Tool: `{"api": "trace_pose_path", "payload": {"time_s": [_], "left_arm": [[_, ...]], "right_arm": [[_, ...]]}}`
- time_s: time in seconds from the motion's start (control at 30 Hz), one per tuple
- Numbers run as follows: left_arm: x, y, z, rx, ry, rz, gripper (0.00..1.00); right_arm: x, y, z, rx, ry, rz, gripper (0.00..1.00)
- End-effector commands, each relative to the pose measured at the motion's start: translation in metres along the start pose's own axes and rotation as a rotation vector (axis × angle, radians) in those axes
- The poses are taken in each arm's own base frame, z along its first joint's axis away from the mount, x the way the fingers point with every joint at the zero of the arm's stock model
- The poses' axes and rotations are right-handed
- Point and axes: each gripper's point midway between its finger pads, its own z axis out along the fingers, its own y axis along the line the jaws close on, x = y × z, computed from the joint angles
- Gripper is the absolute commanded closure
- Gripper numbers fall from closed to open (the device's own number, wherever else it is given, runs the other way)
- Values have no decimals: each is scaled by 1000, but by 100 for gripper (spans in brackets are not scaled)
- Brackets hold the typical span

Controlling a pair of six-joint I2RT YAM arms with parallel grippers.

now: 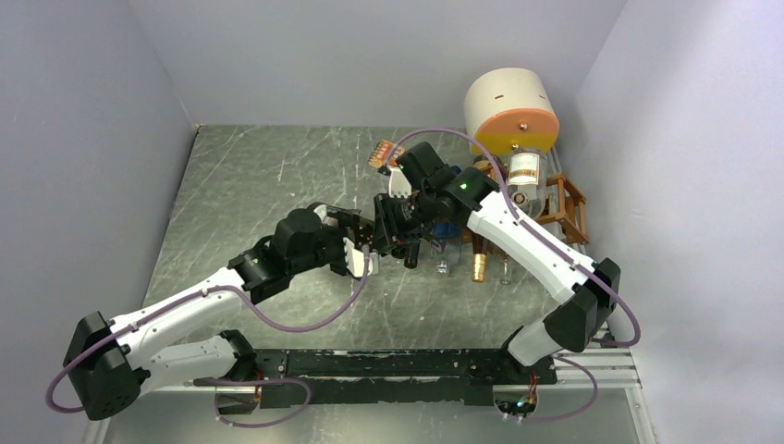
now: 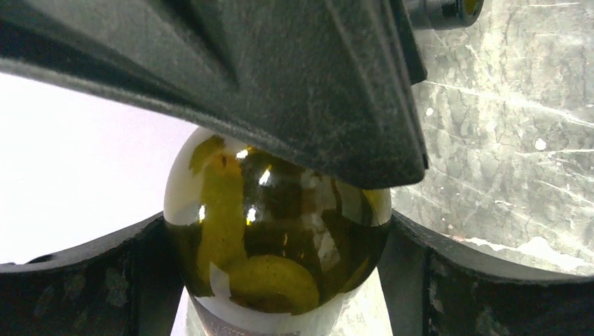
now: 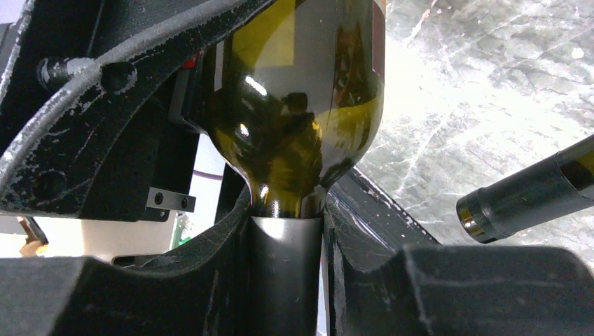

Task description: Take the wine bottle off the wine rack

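The wine bottle (image 2: 277, 231) is dark olive-green glass with a pale label band. My left gripper (image 2: 280, 280) is closing on its wide body, one finger at each side. My right gripper (image 3: 287, 273) is shut on the black-capped neck just below the shoulder of the wine bottle (image 3: 308, 91). In the top view both grippers, left (image 1: 365, 254) and right (image 1: 393, 227), meet over the table to the left of the wine rack (image 1: 566, 208), and they hide the bottle. The rack is a reddish-brown lattice at the right wall.
A cream-and-orange cylinder (image 1: 511, 111) sits behind the rack. Other bottles lie on the rack, one clear with a label (image 1: 522, 171), one with a gold neck (image 1: 479, 268). A dark bottle neck (image 3: 525, 196) points in beside my right gripper. A small orange object (image 1: 382, 153) lies farther back.
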Motion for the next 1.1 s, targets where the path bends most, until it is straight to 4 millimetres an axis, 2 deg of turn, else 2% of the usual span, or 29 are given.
{"api": "trace_pose_path", "payload": {"time_s": [0.0, 0.03, 0.07, 0.13, 0.23, 0.33, 0.4, 0.57, 0.7, 0.77, 0.9, 1.0, 1.07], "left_arm": [[-10, 23, -3, -101, 12, 20, 6], [-11, 25, -4, -112, 9, 19, 2], [-11, 26, -5, -117, 10, 20, 6], [-10, 31, -5, -141, 25, 16, 27], [-10, 35, -6, -154, 30, 14, 50], [-13, 39, -7, -163, 24, 1, 76], [-15, 42, -8, -177, 17, -11, 90], [-20, 45, -10, -192, -8, -43, 93], [-23, 49, -9, -200, -9, -78, 93], [-25, 53, -10, -210, -12, -100, 93], [-29, 58, -13, -227, -31, -139, 93], [-30, 67, -15, -252, -39, -191, 93], [-30, 78, -19, -284, -54, -238, 93]], "right_arm": [[-17, 27, -14, -86, -79, -85, 100], [-15, 27, -13, -88, -74, -85, 100], [-15, 27, -13, -90, -72, -87, 100], [-15, 27, -13, -89, -73, -90, 100], [-15, 29, -14, -95, -75, -102, 95], [-18, 27, -18, -74, -92, -114, 82], [-21, 24, -21, -53, -117, -121, 68], [-30, 26, -35, -29, -206, -139, 35], [-45, 32, -61, 12, -299, -170, 17], [-59, 36, -83, 53, -372, -188, 11], [-84, 45, -146, 134, -574, -199, 3], [-90, 48, -192, 184, -741, -191, 0], [-84, 48, -223, 191, -855, -186, 0]]}}
